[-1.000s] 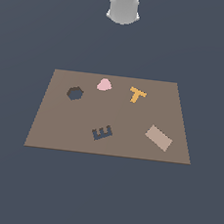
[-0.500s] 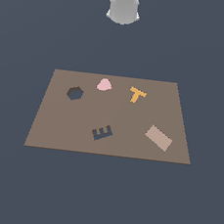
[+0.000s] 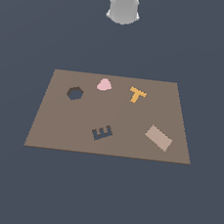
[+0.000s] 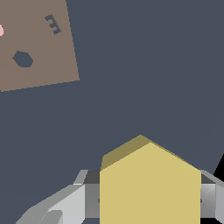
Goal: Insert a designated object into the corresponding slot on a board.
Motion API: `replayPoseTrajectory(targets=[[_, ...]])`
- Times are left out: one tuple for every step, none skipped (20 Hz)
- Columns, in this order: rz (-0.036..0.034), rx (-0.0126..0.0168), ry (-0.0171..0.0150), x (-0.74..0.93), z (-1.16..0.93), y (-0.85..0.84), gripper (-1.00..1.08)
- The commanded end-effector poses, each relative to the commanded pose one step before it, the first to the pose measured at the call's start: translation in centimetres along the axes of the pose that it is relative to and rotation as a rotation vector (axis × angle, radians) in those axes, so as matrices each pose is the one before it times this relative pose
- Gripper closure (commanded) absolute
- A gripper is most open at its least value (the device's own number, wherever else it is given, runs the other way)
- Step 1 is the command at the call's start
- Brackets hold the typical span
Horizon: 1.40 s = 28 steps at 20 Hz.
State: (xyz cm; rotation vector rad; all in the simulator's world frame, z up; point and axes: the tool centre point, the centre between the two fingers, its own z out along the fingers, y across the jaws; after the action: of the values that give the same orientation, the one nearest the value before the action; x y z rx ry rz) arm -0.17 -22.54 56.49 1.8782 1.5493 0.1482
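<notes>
dark floor all round; the fingers (image 4: 61,205) pinch the yellow block (image 4: 151,186), high up beside the board (image 3: 108,143), whose hexagon hole (image 3: 75,93) waits empty.

Counts: 1 brown board (image 3: 108,143); 2 dark cutouts in it, 1 hexagon slot (image 3: 75,93) and 1 E-shaped cutout (image 3: 102,133); 3 pieces lying on it, 1 pink rounded piece (image 3: 104,84), 1 orange T-shaped piece (image 3: 137,94), 1 tan rectangular piece (image 3: 159,137); 1 yellow hexagonal block (image 4: 149,188), seen only in wrist view; 1 gripper (image 4: 144,199)
</notes>
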Motion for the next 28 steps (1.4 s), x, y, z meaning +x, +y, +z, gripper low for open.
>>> replayPoseTrajectory(targets=[[-0.08707, 0.00561, 0.02529, -1.339, 0.96, -1.003, 1.08], [-0.03493, 0.00406, 0.01202, -0.372, 0.599, -0.488, 1.08], [-0.03559, 0.00474, 0.01293, -0.287, 0.699, -0.522, 1.08], [-0.0363, 0.00536, 0.01388, -0.197, 0.797, -0.548, 1.08], [-0.03707, 0.0059, 0.01484, -0.103, 0.893, -0.565, 1.08], [-0.03789, 0.00636, 0.01581, -0.007, 0.986, -0.575, 1.08], [-0.03877, 0.00675, 0.01679, 0.091, 1.076, -0.576, 1.08], [-0.03968, 0.00707, 0.01777, 0.19, 1.164, -0.569, 1.08], [-0.04064, 0.00732, 0.01876, 0.29, 1.249, -0.553, 1.08], [-0.04164, 0.00749, 0.01972, 0.388, 1.331, -0.528, 1.08], [-0.04268, 0.00759, 0.02068, 0.486, 1.409, -0.495, 1.08], [-0.04375, 0.00763, 0.02161, 0.581, 1.484, -0.454, 1.08], [-0.04484, 0.0076, 0.02252, 0.673, 1.556, -0.405, 1.08], [-0.04597, 0.00752, 0.02341, 0.761, 1.624, -0.349, 1.08], [-0.04711, 0.00738, 0.02426, 0.844, 1.688, -0.285, 1.08], [-0.04828, 0.00718, 0.02508, 0.923, 1.749, -0.215, 1.08], [-0.0489, 0.00686, 0.02557, 0.984, 1.785, -0.138, 1.08], [-0.04848, 0.00638, 0.02547, 1.014, 1.779, -0.057, 1.08], [-0.0477, 0.00586, 0.02513, 1.027, 1.756, 0.021, 1.08], [-0.04679, 0.00534, 0.02468, 1.029, 1.725, 0.093, 1.08], [-0.04577, 0.00484, 0.02414, 1.02, 1.687, 0.158, 1.08], [-0.04464, 0.00435, 0.02353, 1.003, 1.643, 0.217, 1.08], [-0.04339, 0.00389, 0.02283, 0.978, 1.593, 0.268, 1.08], [-0.04205, 0.00346, 0.02207, 0.947, 1.539, 0.312, 1.08], [-0.0406, 0.00305, 0.02126, 0.91, 1.48, 0.348, 1.08], [-0.03906, 0.00267, 0.02039, 0.87, 1.418, 0.377, 1.08], [-0.03743, 0.00233, 0.01948, 0.826, 1.353, 0.398, 1.08], [-0.03572, 0.00201, 0.01853, 0.78, 1.285, 0.412, 1.08]])
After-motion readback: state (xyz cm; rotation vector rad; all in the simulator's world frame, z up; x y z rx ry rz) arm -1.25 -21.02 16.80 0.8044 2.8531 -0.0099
